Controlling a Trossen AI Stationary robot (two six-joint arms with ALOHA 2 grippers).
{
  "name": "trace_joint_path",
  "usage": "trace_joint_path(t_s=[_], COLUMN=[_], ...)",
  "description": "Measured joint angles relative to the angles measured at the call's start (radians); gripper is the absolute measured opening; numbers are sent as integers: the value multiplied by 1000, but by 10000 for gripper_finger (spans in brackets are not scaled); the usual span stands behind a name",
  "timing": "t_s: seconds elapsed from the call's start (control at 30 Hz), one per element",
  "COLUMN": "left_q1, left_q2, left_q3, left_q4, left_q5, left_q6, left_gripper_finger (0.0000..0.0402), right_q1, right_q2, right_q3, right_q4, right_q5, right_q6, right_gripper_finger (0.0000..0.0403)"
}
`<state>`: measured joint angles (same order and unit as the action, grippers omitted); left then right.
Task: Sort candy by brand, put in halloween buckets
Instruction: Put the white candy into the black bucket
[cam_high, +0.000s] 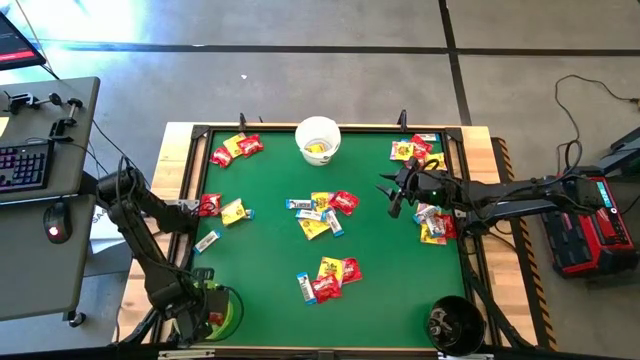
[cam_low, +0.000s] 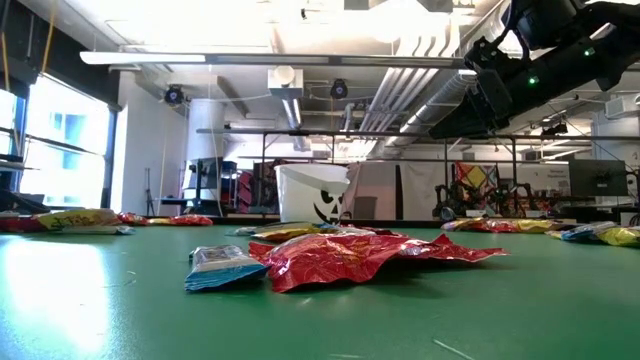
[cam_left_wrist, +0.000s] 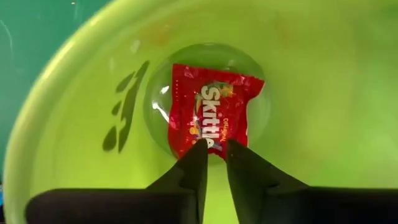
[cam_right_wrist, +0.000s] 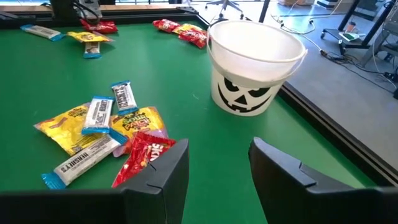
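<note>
Nearest to the left wrist camera, the two dark fingers of your left gripper (cam_left_wrist: 214, 154) stand almost closed, with only a thin slit between them. Their tips are at the edge of the red Skittles packet (cam_left_wrist: 211, 111) that lies flat on the bottom of the lime green plastic bucket (cam_left_wrist: 323, 93). They have just let it go. In the high view this bucket (cam_high: 232, 312) stands at the table's front left corner.

I judge that the step in hand is the drop of a red packet. Now that it is free, you need to lift the left arm straight up out of the pail and go to the next red candy.

Your right gripper (cam_high: 391, 193) hovers over the green felt table (cam_high: 380, 290), fingers partly open and empty. Ahead of it lie the middle heap of mixed candy (cam_right_wrist: 99, 137) and the white round pail with a pumpkin face (cam_right_wrist: 254, 62). The black round bucket (cam_high: 455, 325) waits at the front right corner.
</note>
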<state>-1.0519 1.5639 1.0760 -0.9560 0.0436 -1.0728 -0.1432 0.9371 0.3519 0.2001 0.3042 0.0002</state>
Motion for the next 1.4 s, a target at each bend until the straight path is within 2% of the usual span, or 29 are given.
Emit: trace_joint_path(t_s=[0.23,0.4,0.57,0.67,0.8,0.93,1.13,1.4], left_q1=[11,10,16,48,124,228,413,637], left_q2=[-10,-42,-105,-155,-219,-254,-256,-255], left_q3=[39,96,111,111,111,111,88,-33], left_q4=[-41,-85,-96,-97,-98,-98,-66,178], left_q5=[38,29,-81,-141,-190,-249,-264,-238], left_q6=[18,36,63,123,256,466,764,1037], left_gripper_finger=[82,55,7,5,1,1,0,0], right_q1=[0,0,0,0,0,0,0,0], right_q2=[0,0,-1,-1,-1,-1,-1,-1], right_q3=[0,0,0,0,0,0,0,0], right_q4=[0,0,3,3,2,-15,-43,-46], right_q5=[-10,-19,-19,-19,-24,-31,-52,-85], right_q6=[0,0,1,0,0,-5,-4,3], right_gripper_finger=[156,156,155,146,128,110,99,99])
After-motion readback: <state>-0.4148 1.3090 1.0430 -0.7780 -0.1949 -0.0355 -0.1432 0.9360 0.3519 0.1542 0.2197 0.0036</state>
